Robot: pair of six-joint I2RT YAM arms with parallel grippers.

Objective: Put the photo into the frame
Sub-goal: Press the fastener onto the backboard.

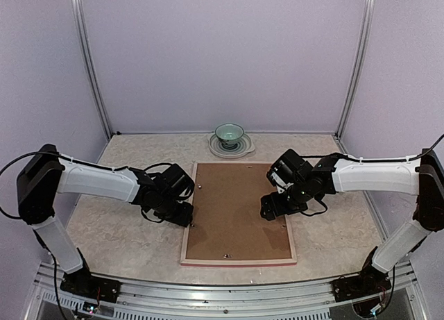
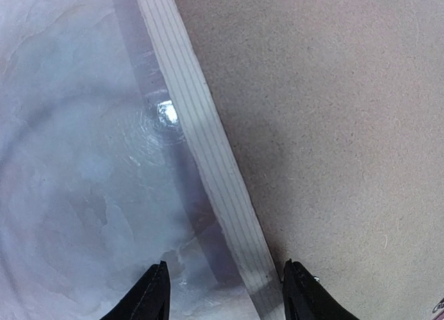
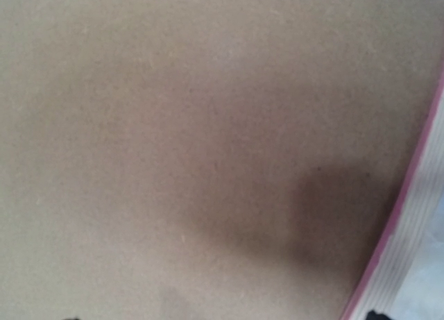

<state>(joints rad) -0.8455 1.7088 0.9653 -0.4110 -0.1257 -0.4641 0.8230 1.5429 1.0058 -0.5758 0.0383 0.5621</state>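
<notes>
Frame, face down: likely stiff and light; I would pinch its thin rim. My left end effector straddles that rim, part-open; my right end effector stands wide, empty.

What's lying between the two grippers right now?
Only the brown backing board, seated in the frame, spans the stretch between the left gripper and the right gripper; that part of the board is bare. The top view shows it.

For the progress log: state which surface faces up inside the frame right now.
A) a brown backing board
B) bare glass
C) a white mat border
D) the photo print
A: the top view shows a plain brown backing board filling the frame from rim to rim.
</notes>
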